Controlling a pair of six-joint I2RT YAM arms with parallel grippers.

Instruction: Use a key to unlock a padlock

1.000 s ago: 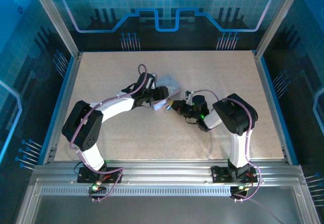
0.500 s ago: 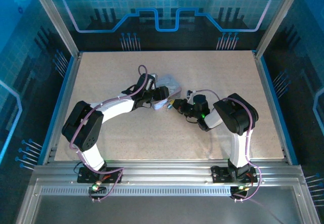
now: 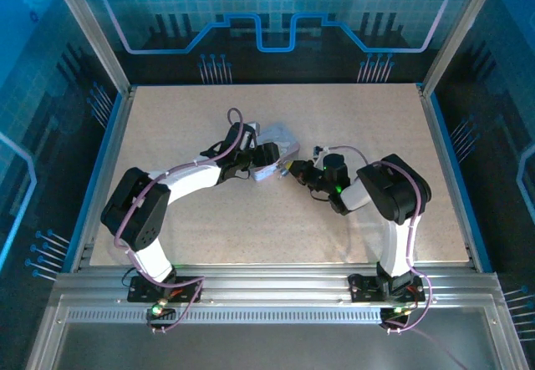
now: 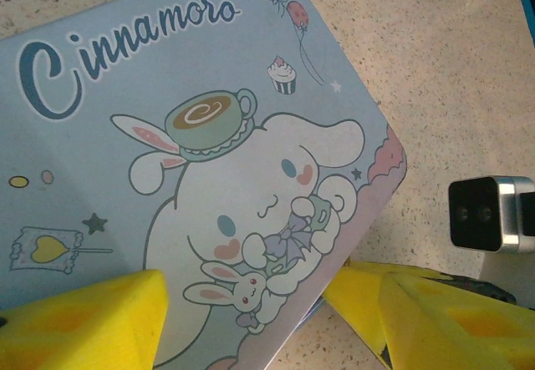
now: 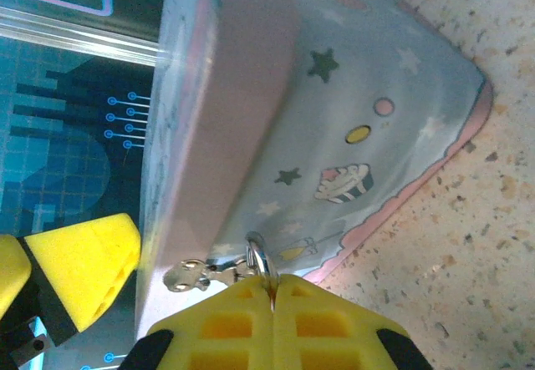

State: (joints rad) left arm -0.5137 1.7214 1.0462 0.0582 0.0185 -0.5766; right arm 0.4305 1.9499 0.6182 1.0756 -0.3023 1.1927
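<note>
Hidden: the padlock's shackle runs into the seam between the pads of the right gripper (image 5: 273, 283), so just its curved end shows and the rest is covered.
Hard to read: the small shiny lump beside the shackle is the box's metal latch. The padlock's keyhole cannot be made out, and whether the key sits in it cannot be told.
Cut off: the tin box (image 4: 167, 94) runs past the frame edges in both wrist views, and the left gripper (image 4: 251, 311) shows just 2 yellow pads (image 4: 84, 320) at the bottom edge.
Top view: the padlock is too small to pick out where the 2 grippers meet at the box, mid-table (image 3: 209, 236).
Padlock look: silver, glossy, far smaller than the box, held at the right fingertips.
Key look: cannot be made out.
Box look: pale blue lid with a white cartoon dog, a teacup on its head, balloons and a cupcake, and a pink scalloped edge.
Right gripper: pads pressed together, pinching the padlock by its shackle.
Left gripper: fingers spread wide with the box's corner between them. Whether they press on the box cannot be told.
Other: the black and silver block (image 4: 489, 213) near the box's corner is the right gripper's camera.
</note>
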